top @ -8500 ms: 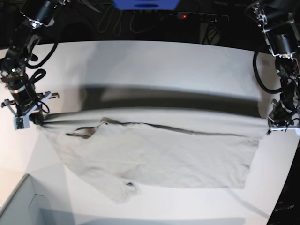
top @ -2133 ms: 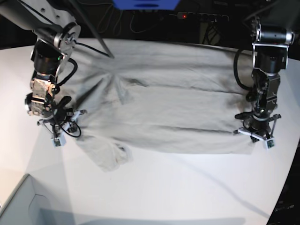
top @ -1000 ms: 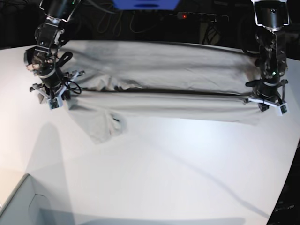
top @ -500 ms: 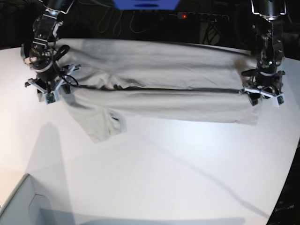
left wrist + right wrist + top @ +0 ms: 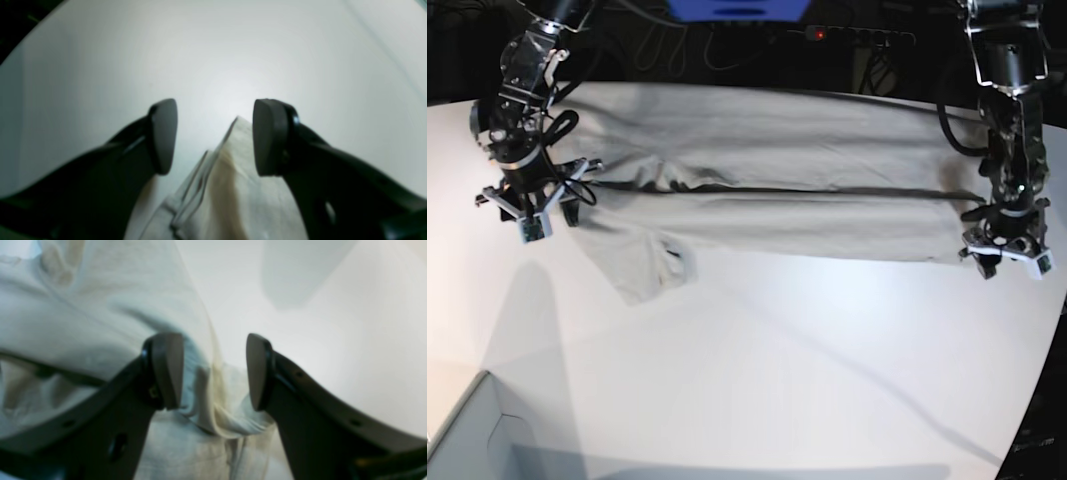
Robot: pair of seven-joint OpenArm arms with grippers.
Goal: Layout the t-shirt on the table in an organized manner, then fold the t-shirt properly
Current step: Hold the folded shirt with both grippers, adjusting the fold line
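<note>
Base view shows the grey box corner nearest, then bare white tabletop. Beyond it the t-shirt lies folded in a long band across the far half, one sleeve hanging toward the camera. Right gripper stands at the shirt's collar end, left gripper at the hem end. Both pairs of fingers are spread apart over cloth, holding nothing.

left claw agape, t-shirt corner between — unheld
</note>
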